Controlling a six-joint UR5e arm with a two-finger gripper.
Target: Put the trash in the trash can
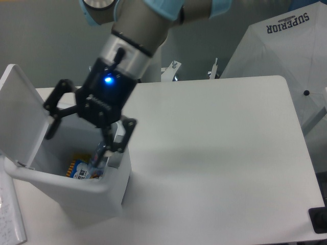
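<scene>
You have a white rectangular plastic bin (76, 196) with a smooth, softly glossy rim and a flat lid of the same plastic. Inside it lies a blue-and-yellow printed packet (79, 170), shiny like foil or film. The black claw (76, 127) looks like matt metal or hard plastic, under a brushed silver metal wrist (134, 48). The white worktop (219, 153) is smooth and matt. A white cloth-like cover with black lettering (286, 51) sits behind.
</scene>
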